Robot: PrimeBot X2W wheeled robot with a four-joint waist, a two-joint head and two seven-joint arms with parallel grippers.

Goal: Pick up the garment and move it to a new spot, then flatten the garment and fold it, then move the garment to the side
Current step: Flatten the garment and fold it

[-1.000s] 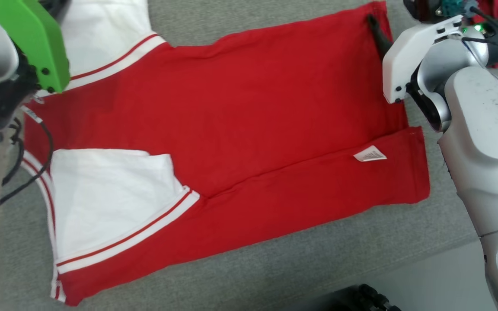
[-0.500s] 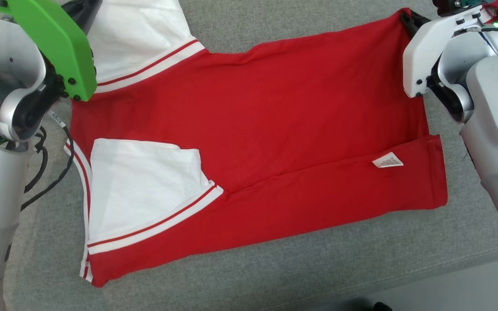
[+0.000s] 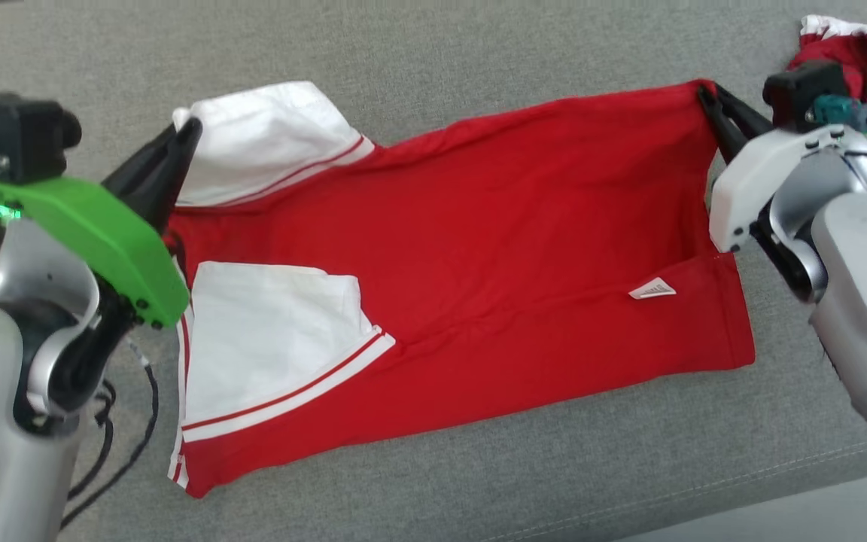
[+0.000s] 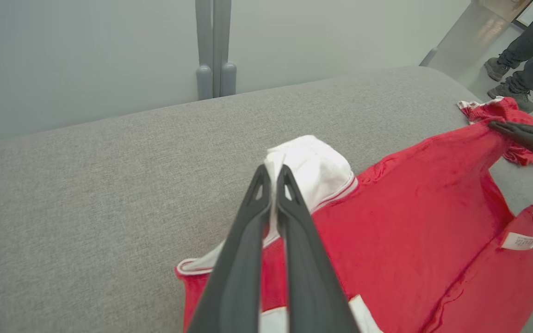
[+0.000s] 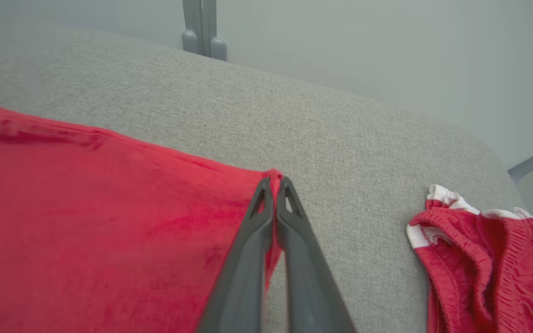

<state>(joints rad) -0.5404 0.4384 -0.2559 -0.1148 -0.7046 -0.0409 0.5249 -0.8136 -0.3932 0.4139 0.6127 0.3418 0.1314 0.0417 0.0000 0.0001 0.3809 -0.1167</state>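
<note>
Item 1: bright red short-sleeved sports shirt w/ white sleeves and red-and-white striped trim (image 3: 479,248). We log it spread across the middle of the grey woven upholstered surface (image 3: 479,60), collar end toward our left, hem end toward our right. The near long edge is folded over onto the body, w/ one white sleeve lying flat on the red and a small white care label (image 3: 652,289) showing near the hem. Left gripper (image 3: 185,132): fingers pinched together on the far white sleeve at the shirt's far-left corner. Right gripper (image 3: 704,94): fingers clamped on the red far hem corner. Item 2: smaller, darker red crumpled cloth w/ white trim (image 3: 855,53), far right, near that gripper but apart from the shirt. Misc.: a person's dark shoes (image 4: 507,78) on the floor beyond the surface, left wrist view.
</note>
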